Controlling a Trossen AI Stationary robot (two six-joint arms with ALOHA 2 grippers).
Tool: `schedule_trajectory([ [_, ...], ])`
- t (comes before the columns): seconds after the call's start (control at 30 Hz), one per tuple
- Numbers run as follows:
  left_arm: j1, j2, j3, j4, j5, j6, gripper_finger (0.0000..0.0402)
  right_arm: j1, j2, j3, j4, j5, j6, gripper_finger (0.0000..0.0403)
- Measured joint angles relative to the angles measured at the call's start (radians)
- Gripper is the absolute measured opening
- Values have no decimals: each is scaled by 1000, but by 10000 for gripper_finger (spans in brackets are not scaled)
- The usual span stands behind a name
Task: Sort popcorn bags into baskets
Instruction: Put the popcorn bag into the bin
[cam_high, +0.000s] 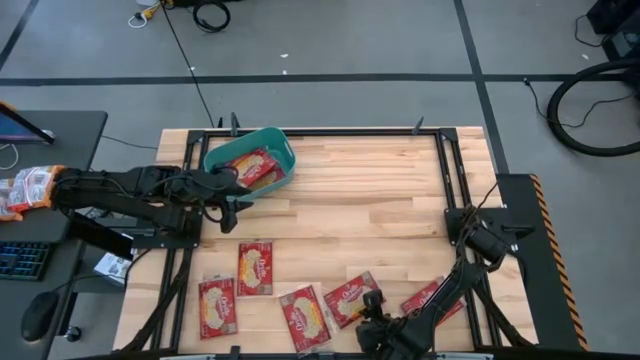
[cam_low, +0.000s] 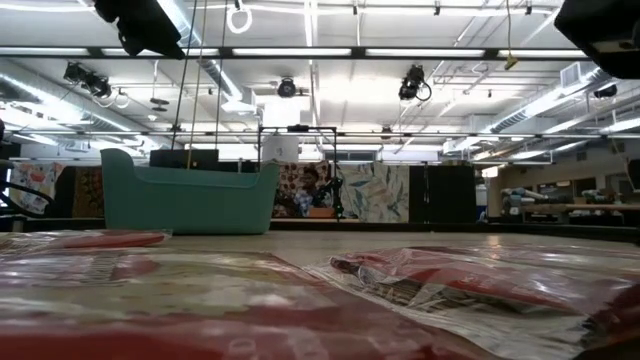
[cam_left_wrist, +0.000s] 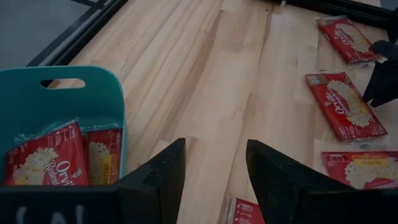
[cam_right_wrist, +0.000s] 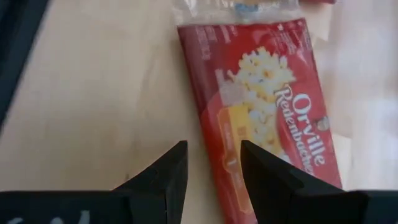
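Observation:
The teal basket (cam_high: 248, 160) stands at the table's far left and holds at least two red popcorn bags (cam_left_wrist: 43, 158). Several more red bags lie flat along the near edge, among them one (cam_high: 350, 298) and another (cam_high: 255, 268). My left gripper (cam_high: 232, 205) (cam_left_wrist: 214, 168) is open over bare wood just on the near side of the basket. My right gripper (cam_high: 372, 318) (cam_right_wrist: 213, 168) is open at the near edge, and its fingers straddle the long edge of a bag (cam_right_wrist: 267, 118). Whether it touches that bag, I cannot tell.
Black frame rails (cam_high: 455, 170) run along the table's sides. Bare wood (cam_high: 370, 200) spreads across the middle and the far right. In the low view the basket (cam_low: 190, 195) stands behind crinkled bags (cam_low: 450, 285) close to the camera. A desk with a keyboard (cam_high: 20, 260) sits to the left.

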Motion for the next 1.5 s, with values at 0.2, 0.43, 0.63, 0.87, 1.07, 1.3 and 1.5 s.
schedule_trajectory([
  [0.2,0,1,0,-7,0,0,172,-4,21,0,-22,19,1,152],
  [0.43,0,1,0,-12,0,0,172,-12,32,2,-23,29,-8,116],
  [0.63,0,1,0,-14,0,1,172,-15,35,-1,-23,21,-11,24],
  [0.87,0,1,0,-14,4,0,172,-29,38,31,-63,12,-1,7],
  [1.07,0,6,0,-13,37,1,172,-49,39,130,-191,9,-7,4],
  [1.3,0,17,0,-14,38,2,172,-66,39,229,-333,59,-10,2],
  [1.5,0,45,0,-8,112,30,172,-78,37,281,-374,94,-10,2],
])
